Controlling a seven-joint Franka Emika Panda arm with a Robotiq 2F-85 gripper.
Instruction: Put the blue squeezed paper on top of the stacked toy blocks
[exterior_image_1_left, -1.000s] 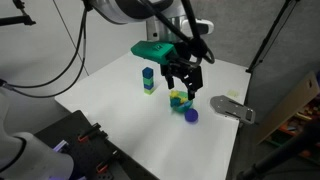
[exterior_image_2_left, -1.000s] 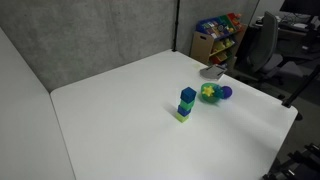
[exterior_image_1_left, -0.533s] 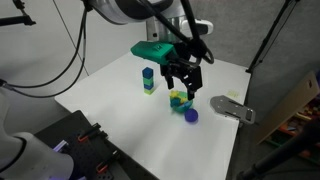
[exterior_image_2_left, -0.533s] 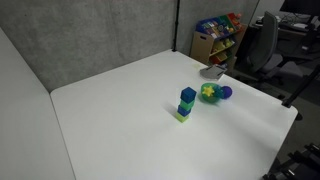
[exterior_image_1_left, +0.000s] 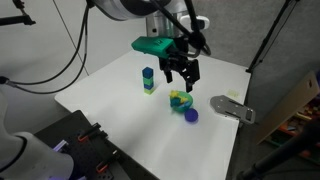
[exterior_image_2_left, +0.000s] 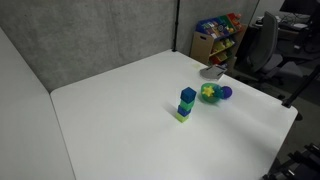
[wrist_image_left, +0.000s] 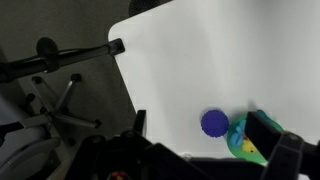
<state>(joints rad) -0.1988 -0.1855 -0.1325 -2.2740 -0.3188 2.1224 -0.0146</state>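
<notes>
The blue squeezed paper (exterior_image_1_left: 191, 115) is a small blue ball lying on the white table (exterior_image_1_left: 120, 120); it also shows in the other exterior view (exterior_image_2_left: 226, 93) and in the wrist view (wrist_image_left: 214, 122). The stacked toy blocks (exterior_image_1_left: 149, 81) stand upright, blue cube uppermost, apart from the paper (exterior_image_2_left: 187, 103). My gripper (exterior_image_1_left: 181, 72) hangs open and empty above the table, well to the side of the yellow-green bowl-like item (exterior_image_1_left: 180, 100) next to the paper. In the wrist view the paper lies between my two open fingers (wrist_image_left: 201, 124).
The yellow-green bowl-like item (exterior_image_2_left: 208, 93) touches or nearly touches the paper (wrist_image_left: 243, 140). A grey flat object (exterior_image_1_left: 232, 107) lies near the table edge (exterior_image_2_left: 211, 72). A shelf with colourful bins (exterior_image_2_left: 220, 35) and an office chair (exterior_image_2_left: 258, 45) stand beyond the table.
My gripper has moved a little sideways, still open. The paper and blocks have not moved.
</notes>
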